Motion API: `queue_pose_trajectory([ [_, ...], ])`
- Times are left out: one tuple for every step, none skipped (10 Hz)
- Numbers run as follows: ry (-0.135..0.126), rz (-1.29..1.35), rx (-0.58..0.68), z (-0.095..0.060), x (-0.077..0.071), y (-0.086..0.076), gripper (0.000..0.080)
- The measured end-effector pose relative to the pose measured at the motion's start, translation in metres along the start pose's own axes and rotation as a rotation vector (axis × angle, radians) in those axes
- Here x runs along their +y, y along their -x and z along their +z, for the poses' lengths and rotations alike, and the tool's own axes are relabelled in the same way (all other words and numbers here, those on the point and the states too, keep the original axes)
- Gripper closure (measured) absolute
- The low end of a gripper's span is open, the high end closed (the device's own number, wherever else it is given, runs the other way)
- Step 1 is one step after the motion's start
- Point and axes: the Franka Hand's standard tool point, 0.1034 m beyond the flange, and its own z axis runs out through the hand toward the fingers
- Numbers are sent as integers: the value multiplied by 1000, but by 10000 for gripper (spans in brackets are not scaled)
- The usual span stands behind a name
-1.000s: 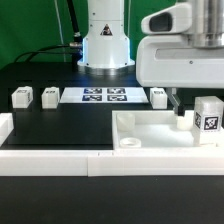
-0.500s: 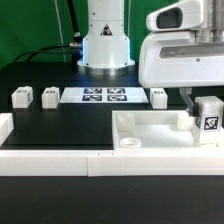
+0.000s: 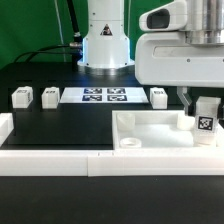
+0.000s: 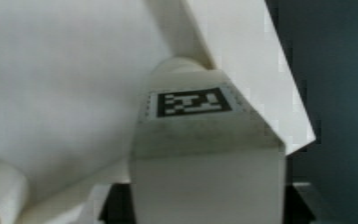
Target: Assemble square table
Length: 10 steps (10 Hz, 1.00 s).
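Note:
The white square slab (image 3: 150, 133) lies at the exterior view's right, against the low border wall. My gripper (image 3: 197, 104) is shut on a white block leg (image 3: 206, 116) with a tag on it. It holds the leg slightly tilted over the slab's near right corner. In the wrist view the leg (image 4: 202, 160) fills the middle between my dark fingers (image 4: 115, 206), with the slab (image 4: 87, 90) behind it. Three more legs stand on the black mat: two at the left (image 3: 21, 97) (image 3: 49, 96) and one by the slab (image 3: 158, 96). The corner socket under the held leg is hidden.
The marker board (image 3: 105, 96) lies at the back middle, in front of the arm's base (image 3: 105, 45). The low white border wall (image 3: 60, 155) runs along the front and up the left side. A round socket (image 3: 128, 143) shows at the slab's near left corner.
The gripper and the held leg have stayed about where they were, with the leg now a bit more tilted. The other legs have not moved.

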Motion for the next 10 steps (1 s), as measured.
queue_pose_trajectory([
  [8,161,-11,0,2,0,505],
  [15,291,-23,0,3,0,506],
  [13,382,-28,1,3,0,506],
  [-1,573,-39,1,5,1,506],
  [-23,711,-50,1,8,2,505],
  [-31,805,-56,1,9,3,505],
  [-32,875,-61,1,9,5,505],
  [-31,882,-62,1,9,5,505],
  [-30,861,-61,2,9,5,505],
  [-30,839,-61,2,9,5,387],
])
